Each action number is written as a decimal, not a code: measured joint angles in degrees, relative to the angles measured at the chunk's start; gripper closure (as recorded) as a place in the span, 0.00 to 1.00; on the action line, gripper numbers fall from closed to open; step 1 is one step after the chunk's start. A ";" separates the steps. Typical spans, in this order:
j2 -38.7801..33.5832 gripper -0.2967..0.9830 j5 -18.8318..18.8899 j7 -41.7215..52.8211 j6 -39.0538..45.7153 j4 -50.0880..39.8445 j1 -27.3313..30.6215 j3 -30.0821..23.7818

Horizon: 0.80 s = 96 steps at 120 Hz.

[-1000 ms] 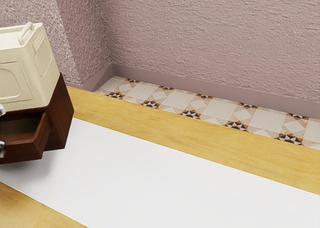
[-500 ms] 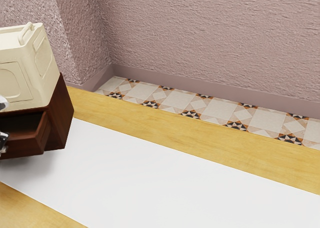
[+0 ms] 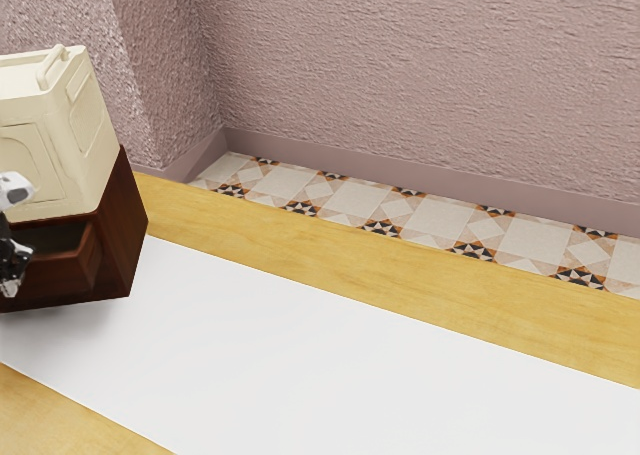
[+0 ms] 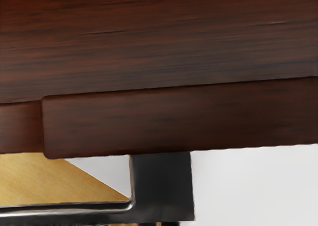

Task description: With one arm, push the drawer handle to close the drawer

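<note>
drawer (image 3: 62, 275): stood partly open in the dark wooden cabinet (image 3: 125, 230), near the far edge of the worktop (image 3: 350, 260), toward the exterior view's left
tool (image 3: 12, 260): hung close to the drawer; couldn't tell open or closed
handle (image 4: 161, 186): could have been slid past under an off-centre push
jam risk: could have racked and stuck short of shut, from load at one end
skid risk: could have pushed the whole cabinet back over the white runner (image 3: 300, 355), lacking grip
canister (image 3: 60, 165): rested on the cabinet; could have shifted on a hard stop
surface: yellowish wood under a flat runner
room: included pink textured wall (image 3: 420, 75), patterned tile floor (image 3: 520, 245)
</note>
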 joint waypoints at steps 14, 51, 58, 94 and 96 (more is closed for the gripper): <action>1.99 0.85 -0.14 0.04 0.11 1.92 -0.07 0.06; 6.10 0.85 -1.40 0.14 0.17 6.50 -0.32 -0.01; 6.81 0.85 -1.72 0.14 0.17 7.01 -0.41 -0.05; 9.59 0.85 -2.76 0.19 1.44 9.88 0.27 0.06; 9.81 0.85 -2.81 0.20 1.50 10.07 0.33 0.06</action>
